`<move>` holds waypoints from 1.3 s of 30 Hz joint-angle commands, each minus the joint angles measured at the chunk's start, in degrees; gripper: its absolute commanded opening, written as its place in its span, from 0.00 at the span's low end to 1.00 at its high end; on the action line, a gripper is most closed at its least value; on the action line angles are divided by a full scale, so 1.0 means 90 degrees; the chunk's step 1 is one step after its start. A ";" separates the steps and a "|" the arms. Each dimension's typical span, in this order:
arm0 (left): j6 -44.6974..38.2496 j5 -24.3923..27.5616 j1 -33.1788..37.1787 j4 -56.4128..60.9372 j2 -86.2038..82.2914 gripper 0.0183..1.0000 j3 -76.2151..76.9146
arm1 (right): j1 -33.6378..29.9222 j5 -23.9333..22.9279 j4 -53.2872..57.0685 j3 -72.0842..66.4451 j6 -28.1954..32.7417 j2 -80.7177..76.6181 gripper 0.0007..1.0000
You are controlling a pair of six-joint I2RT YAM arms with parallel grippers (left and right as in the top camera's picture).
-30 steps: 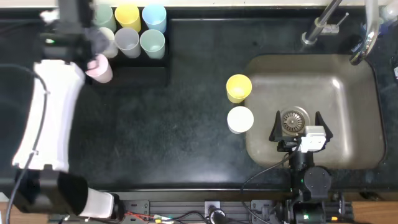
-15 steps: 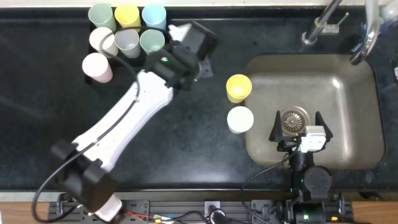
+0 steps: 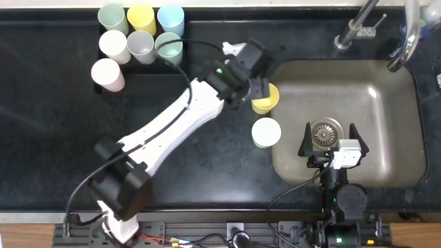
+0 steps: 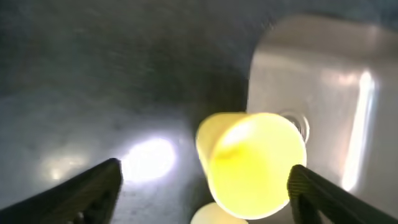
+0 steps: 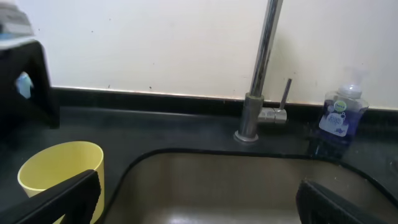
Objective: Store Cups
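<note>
now the left gripper (image 4: pixel 205 169) hovers with jaws spread wide over the yellow cup (image 4: pixel 252 162), which stands upright on the dark counter (image 3: pixel 207 179) just beside the sink (image 3: pixel 386 83); the right gripper (image 3: pixel 329 134) hangs released over that sink.

A: What colour is the counter (image 3: pixel 207 165)?
B: Black with fine speckles. The sink (image 3: pixel 386 89) is dull steel grey.
A: And the loose cups?
B: A yellow cup (image 3: pixel 267 103) and a white cup (image 3: pixel 266 132).
A: The cluster of cups (image 3: pixel 141 43)?
B: Pale green, yellow, light blue, white, grey, mint and pink. The left arm (image 3: pixel 172 127) is white with black joints.
</note>
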State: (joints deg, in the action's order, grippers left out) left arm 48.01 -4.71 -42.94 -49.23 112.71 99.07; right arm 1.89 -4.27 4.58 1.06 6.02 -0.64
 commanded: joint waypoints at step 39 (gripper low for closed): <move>0.0024 -0.0272 -0.0100 0.0435 0.1158 0.07 0.0359 | 0.0000 0.0044 -0.0039 -0.0087 -0.0029 0.0036 1.00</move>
State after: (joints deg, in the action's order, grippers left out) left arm 48.05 -6.24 -44.12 -45.36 122.54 100.55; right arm 1.91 -4.29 4.54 1.06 6.02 -0.64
